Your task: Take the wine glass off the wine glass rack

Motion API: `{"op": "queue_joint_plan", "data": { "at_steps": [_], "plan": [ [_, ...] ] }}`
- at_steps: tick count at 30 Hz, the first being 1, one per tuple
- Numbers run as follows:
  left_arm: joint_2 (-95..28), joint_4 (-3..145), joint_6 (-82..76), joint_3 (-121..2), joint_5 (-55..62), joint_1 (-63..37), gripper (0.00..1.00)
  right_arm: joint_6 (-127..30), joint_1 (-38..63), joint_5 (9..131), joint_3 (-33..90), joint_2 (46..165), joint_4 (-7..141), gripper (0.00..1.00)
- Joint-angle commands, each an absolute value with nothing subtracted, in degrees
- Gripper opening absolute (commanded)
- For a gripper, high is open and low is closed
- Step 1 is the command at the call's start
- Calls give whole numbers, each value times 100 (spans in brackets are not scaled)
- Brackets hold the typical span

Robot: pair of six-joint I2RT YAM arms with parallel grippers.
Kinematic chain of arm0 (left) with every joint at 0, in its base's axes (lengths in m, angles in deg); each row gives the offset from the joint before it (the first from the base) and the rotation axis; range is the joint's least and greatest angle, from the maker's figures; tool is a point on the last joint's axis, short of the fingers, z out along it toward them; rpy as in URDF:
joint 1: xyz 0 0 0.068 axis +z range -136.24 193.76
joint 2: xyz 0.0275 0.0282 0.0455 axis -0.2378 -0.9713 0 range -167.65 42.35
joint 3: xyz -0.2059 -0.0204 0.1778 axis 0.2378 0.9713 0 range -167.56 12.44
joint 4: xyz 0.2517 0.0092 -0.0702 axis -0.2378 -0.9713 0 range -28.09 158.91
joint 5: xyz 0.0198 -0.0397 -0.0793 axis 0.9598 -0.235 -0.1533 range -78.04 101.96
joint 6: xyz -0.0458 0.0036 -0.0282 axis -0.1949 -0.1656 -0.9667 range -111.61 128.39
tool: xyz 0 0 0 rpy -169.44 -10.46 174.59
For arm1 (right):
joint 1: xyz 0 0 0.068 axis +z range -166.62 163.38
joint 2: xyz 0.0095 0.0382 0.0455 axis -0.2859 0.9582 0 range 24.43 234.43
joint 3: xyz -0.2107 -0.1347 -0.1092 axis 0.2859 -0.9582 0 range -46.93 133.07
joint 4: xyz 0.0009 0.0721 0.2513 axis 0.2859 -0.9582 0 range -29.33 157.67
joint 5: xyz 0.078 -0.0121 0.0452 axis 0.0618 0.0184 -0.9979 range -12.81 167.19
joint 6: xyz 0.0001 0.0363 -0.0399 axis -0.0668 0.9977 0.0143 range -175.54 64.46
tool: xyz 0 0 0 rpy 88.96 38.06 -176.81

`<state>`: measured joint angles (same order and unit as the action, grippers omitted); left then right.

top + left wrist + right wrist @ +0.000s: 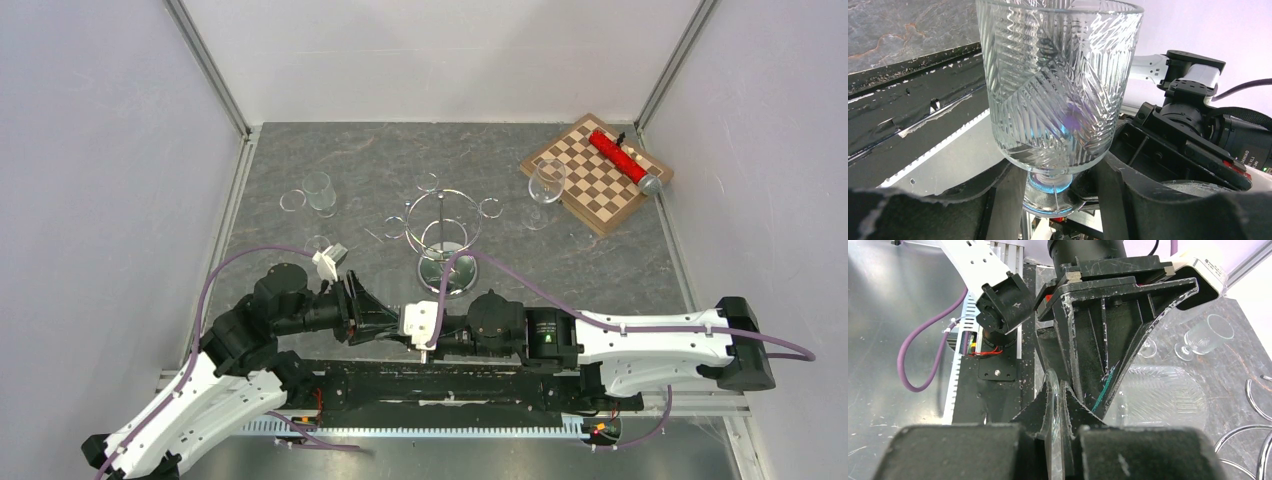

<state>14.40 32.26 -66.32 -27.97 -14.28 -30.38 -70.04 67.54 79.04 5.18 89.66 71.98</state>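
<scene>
Wine glass (1058, 90), clear ribbed, foot clamped by right tool (1057, 396), stem inside left tool (1055, 172), grip unclear; squeeze gently.

Ribbed clear wine glass (1058, 90) is off the upright chrome wine glass rack (443, 228).

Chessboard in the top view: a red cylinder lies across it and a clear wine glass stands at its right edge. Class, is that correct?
No. The top view shows the wine glass at the chessboard's left edge, not its right; the red cylinder does lie across it.
</scene>
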Motion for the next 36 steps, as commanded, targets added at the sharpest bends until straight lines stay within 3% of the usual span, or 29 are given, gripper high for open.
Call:
{"op": "queue_joint_plan", "data": {
  "at_steps": [1, 16, 36],
  "plan": [
    [1483, 3632, -6882, -2721, -1778, -3045, 53, -7277, 6776, 8156, 541, 8953, 8222, 0],
    [1592, 4569, -7107, -2366, -2179, -3043, 2, -7259, 6779, 8264, 403, 8908, 8371, 0],
    [1747, 5014, -7167, -2317, -2144, -3045, 2, -7354, 6789, 8150, 245, 8688, 8479, 0]
  ]
}}
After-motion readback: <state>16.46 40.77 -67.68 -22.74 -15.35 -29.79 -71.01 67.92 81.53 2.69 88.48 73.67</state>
